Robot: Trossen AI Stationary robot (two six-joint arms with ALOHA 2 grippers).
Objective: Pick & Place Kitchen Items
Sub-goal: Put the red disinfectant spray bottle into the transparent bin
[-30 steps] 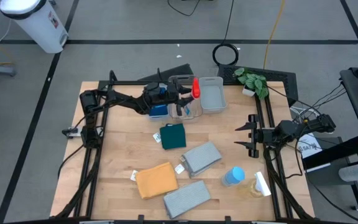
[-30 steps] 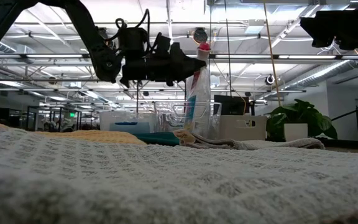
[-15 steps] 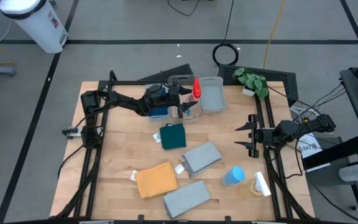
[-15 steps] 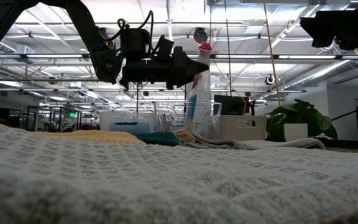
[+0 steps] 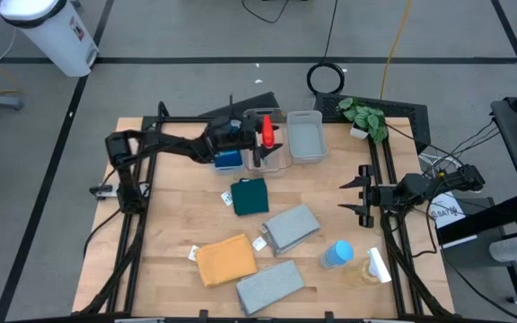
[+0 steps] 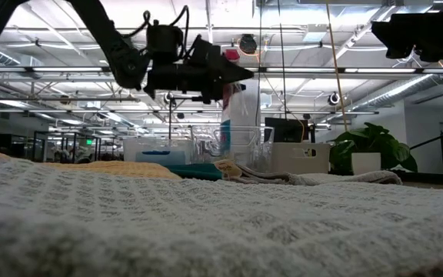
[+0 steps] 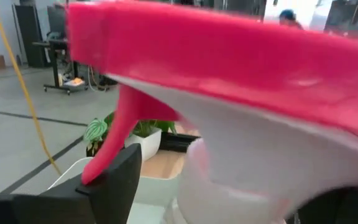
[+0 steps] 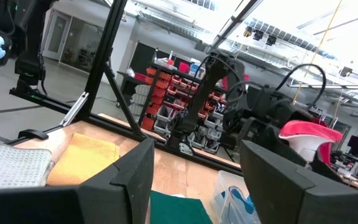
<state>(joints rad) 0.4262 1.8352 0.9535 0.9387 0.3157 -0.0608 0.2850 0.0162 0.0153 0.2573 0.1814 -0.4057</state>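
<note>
Grey folded cloth lies nearest on the wooden surface. An orange folded cloth lies just beside it. A second grey cloth and a dark-green cloth lie farther back, and none of them has shifted. Toward the right edge, a clear spray bottle with a blue top stands near a white-topped one. The right hand waits beyond them, spread open and empty.

The change is at the far side. The left hand has hardly moved. The clear spray bottle with the red top has slid from the edge of the clear plastic bin toward its middle. The bottle looks upright there, its base probably down inside the bin. The left hand sits right at the red trigger head, but it has opened and let go. This placement is probably all but finished, with the cloths and the other bottles still to be moved.
</note>
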